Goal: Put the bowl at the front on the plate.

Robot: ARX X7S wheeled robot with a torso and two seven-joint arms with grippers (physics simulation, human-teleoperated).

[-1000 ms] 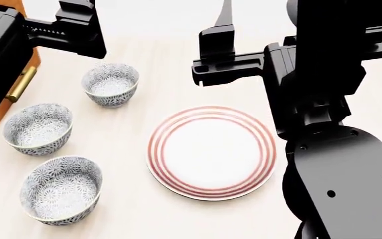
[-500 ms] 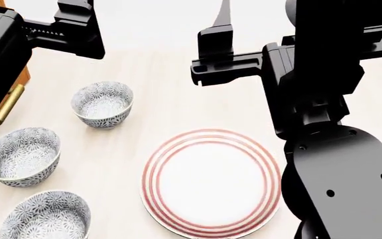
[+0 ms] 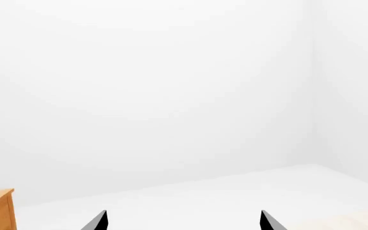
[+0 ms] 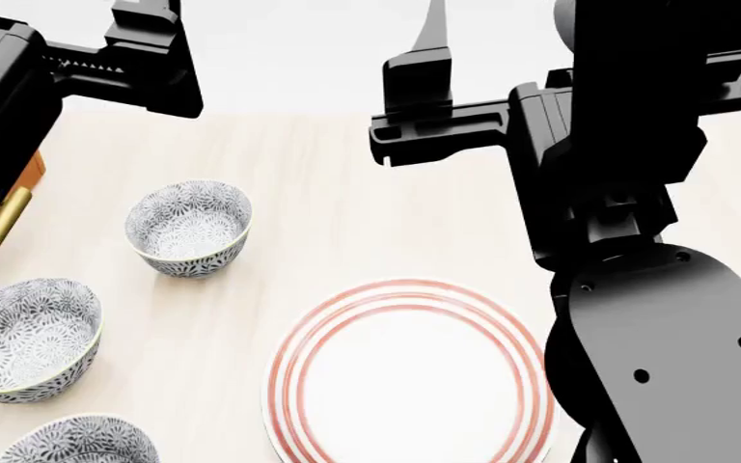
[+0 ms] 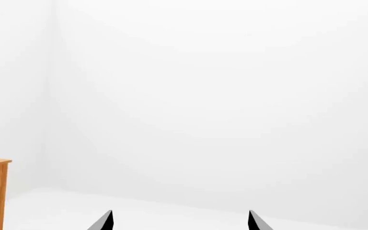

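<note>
White plate [image 4: 409,386] on table, front bowl [image 4: 77,449] left of it

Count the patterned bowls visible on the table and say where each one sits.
3, all left of the plate: far bowl, middle bowl by the left edge, and nearest bowl, cut off at the bottom.

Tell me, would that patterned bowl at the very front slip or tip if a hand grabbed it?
The bowl looks like glazed ceramic, so probably stiff, smooth and somewhat slippery. Its deep, rounded sides narrowing toward the base suggest it could tip if pushed near the rim. Being ceramic, it would likely chip if dropped onto the plate.
</note>
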